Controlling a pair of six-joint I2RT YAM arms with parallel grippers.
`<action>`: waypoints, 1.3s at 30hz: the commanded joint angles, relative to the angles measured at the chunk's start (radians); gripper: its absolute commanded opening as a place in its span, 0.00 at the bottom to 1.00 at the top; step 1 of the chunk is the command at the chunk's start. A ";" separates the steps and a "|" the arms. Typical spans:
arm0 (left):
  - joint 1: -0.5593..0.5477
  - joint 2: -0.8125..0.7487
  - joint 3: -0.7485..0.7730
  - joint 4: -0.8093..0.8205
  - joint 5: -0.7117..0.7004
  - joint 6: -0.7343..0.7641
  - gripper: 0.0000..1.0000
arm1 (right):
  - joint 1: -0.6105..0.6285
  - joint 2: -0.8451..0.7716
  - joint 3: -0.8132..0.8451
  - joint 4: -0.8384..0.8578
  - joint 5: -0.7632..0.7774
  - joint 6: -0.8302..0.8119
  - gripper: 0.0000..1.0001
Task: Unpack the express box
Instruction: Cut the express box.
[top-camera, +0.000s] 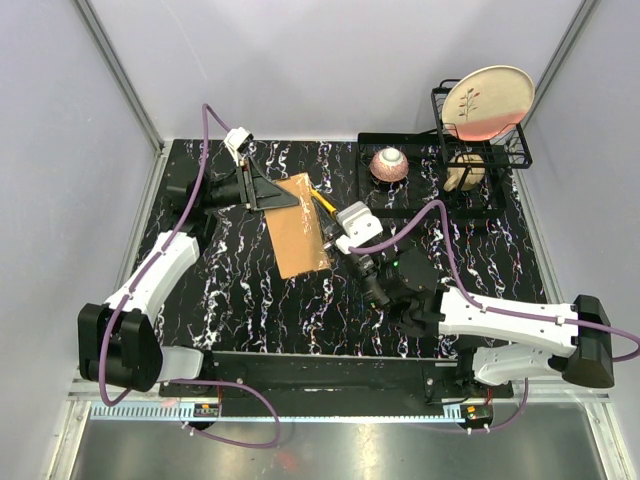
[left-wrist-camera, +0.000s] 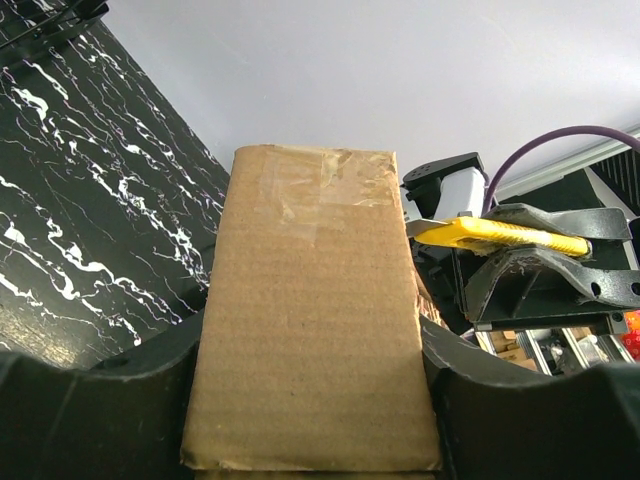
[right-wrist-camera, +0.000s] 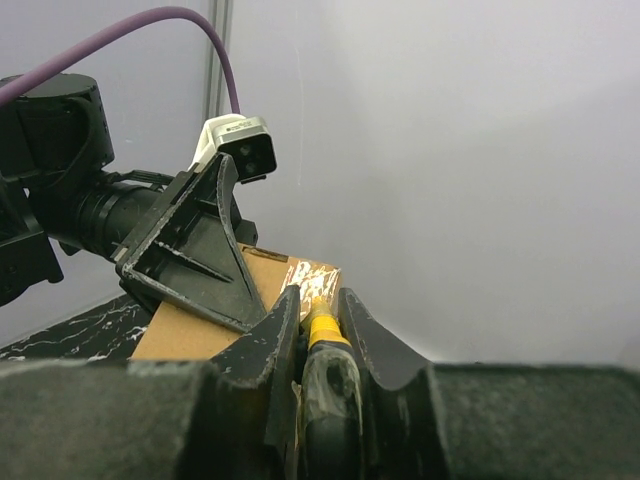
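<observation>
Express box (top-camera: 298, 228) is held above desk (top-camera: 230, 290), sides clamped by left end effector (top-camera: 272, 193). Right end effector (right-wrist-camera: 318, 306) grips yellow knife (left-wrist-camera: 500, 236) beside box's taped end. Tape (left-wrist-camera: 320, 190) appears uncut; opening and emptying remain.

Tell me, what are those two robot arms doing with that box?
The left hand is squeezing the brown cardboard box from both sides to hold it steady. The right hand grips a yellow knife and points it at the end of the box that has tape on it. The tape looks uncut, so the box is not open yet.
</observation>
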 joint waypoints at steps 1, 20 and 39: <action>-0.003 -0.035 0.003 0.071 0.014 -0.026 0.00 | 0.009 0.016 0.052 0.062 -0.004 -0.054 0.00; 0.000 -0.040 0.019 0.037 0.005 -0.007 0.00 | 0.007 0.005 0.000 -0.001 0.025 0.019 0.00; 0.032 -0.040 0.078 -0.190 -0.058 0.130 0.00 | 0.015 -0.022 -0.078 -0.088 0.084 0.159 0.00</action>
